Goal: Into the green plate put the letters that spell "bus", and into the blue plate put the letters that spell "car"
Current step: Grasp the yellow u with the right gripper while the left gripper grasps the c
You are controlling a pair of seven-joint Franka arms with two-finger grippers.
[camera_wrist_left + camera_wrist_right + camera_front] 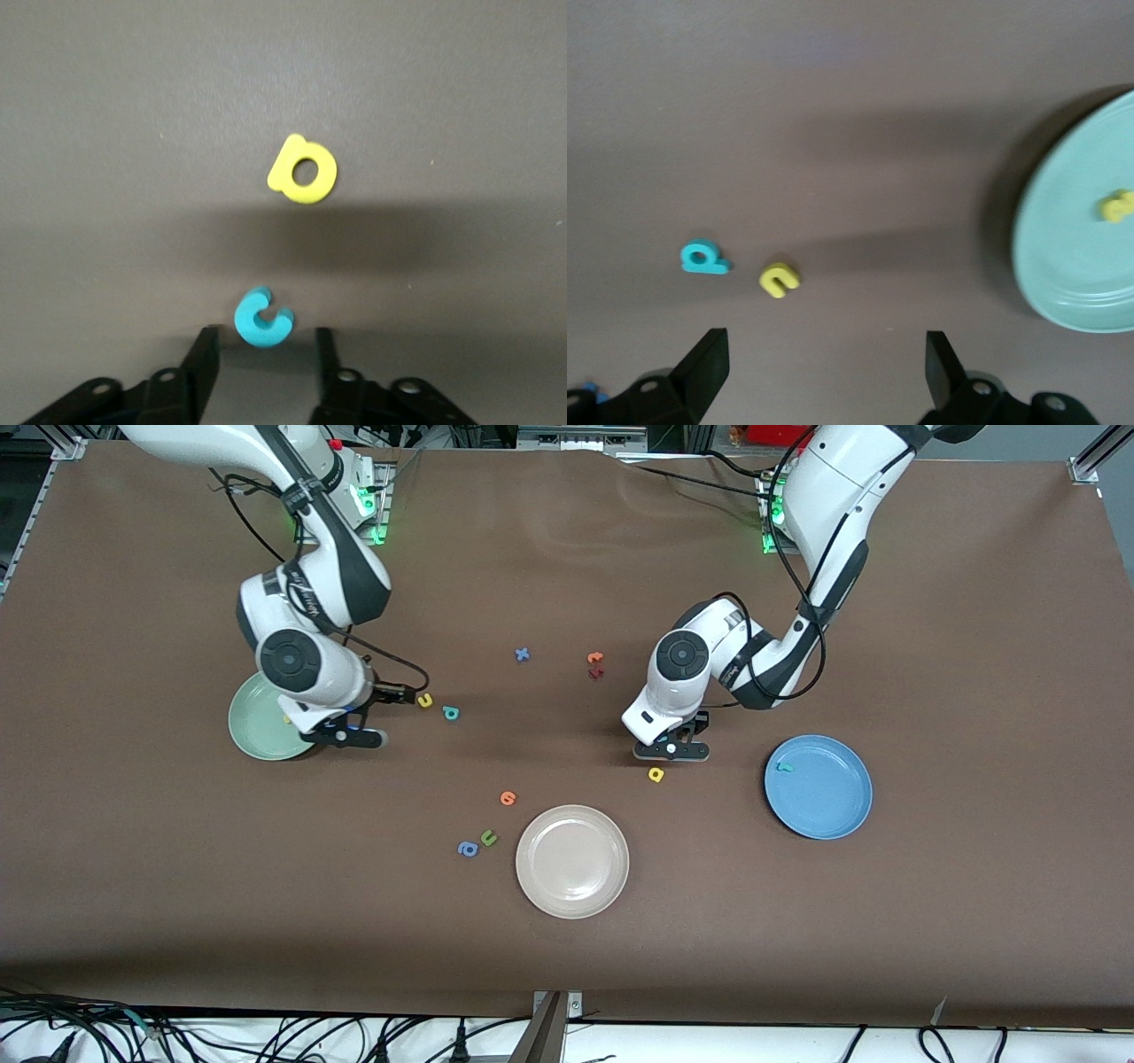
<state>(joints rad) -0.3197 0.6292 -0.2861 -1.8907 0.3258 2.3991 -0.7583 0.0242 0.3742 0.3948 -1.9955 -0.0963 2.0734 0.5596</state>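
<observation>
My left fingers (pixel 209 354) stood spread either side of teal c (pixel 263 317), not touching; yellow a (pixel 303 169) near. My right fingers (pixel 707 359) spread wide over surface (pixel 567 558) beside green plate (pixel 1063 266), yellow s (pixel 1118 205) in it.

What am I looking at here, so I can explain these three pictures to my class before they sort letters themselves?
Two robot arms work at a brown table. One picture looks down from a high camera facing them. The other two come from a camera on each arm's wrist.

Small foam letters and three plates lie on the table. The green plate holds a yellow s, the blue plate holds a teal r, and there is also a beige plate.

The left gripper is down, its open fingers either side of a teal c. The right gripper, open and holding nothing, is beside the green plate, near a yellow u and a teal b.
</observation>
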